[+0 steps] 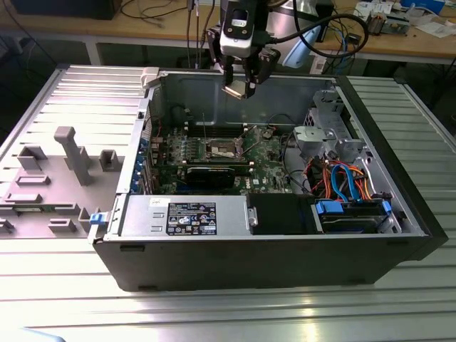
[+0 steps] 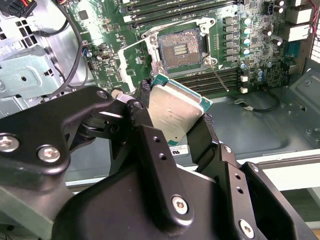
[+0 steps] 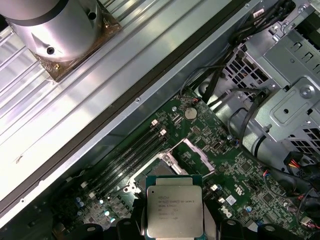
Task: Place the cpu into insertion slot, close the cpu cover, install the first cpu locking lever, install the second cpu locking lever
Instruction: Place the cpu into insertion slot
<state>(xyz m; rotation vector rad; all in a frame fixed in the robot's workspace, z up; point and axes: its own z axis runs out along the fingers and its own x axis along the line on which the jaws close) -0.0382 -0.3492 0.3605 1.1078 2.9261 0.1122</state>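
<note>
My gripper (image 1: 242,82) hangs above the back of the open computer case, shut on the cpu (image 1: 237,90). In both wrist views the black fingers (image 2: 145,100) clamp two opposite edges of the square silver cpu (image 2: 175,112) (image 3: 174,212), which is held tilted well above the motherboard. The insertion slot (image 2: 181,47) (image 1: 222,148) lies bare on the green board below, with its tan contact field showing. The silvery cpu cover (image 3: 194,150) stands swung open at the slot's side. A thin locking lever (image 2: 220,77) sticks out beside the slot.
Long black memory slots (image 2: 175,10) flank the socket. A black graphics card (image 1: 214,174), the power supply (image 1: 189,214), a metal drive cage (image 1: 324,132) and coloured cables (image 1: 342,178) crowd the case. A grey fixture plate (image 1: 64,164) lies at the exterior view's left.
</note>
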